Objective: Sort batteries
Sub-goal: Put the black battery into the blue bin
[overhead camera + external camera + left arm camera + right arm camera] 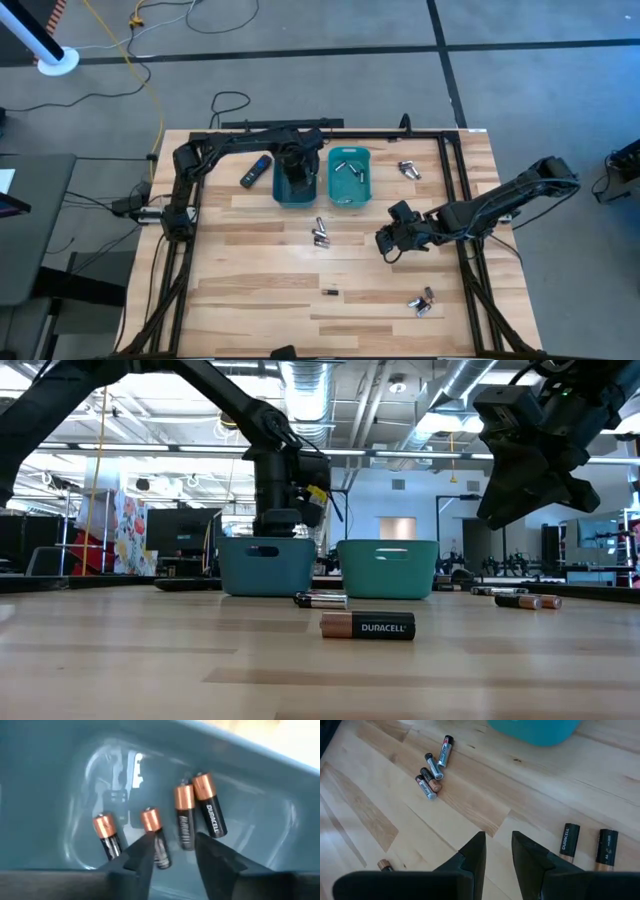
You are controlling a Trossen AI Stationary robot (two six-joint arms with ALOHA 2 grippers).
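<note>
Closest lies a Duracell cell (367,626), side-on. Over the darker teal bin (281,190) the left gripper (172,851) stands spread and empty, four copper-tops (183,817) lying just beyond its tips. The right gripper (497,851), slightly parted, hovers; a battery cluster (433,770) lies ahead, lengthwise to its jaws.

Battery (384,865) half behind right hand (497,851)

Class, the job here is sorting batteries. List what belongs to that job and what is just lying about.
Job:
batteries
left bin
right bin
left pincer
right pincer

Lying about:
remote
cables
</note>
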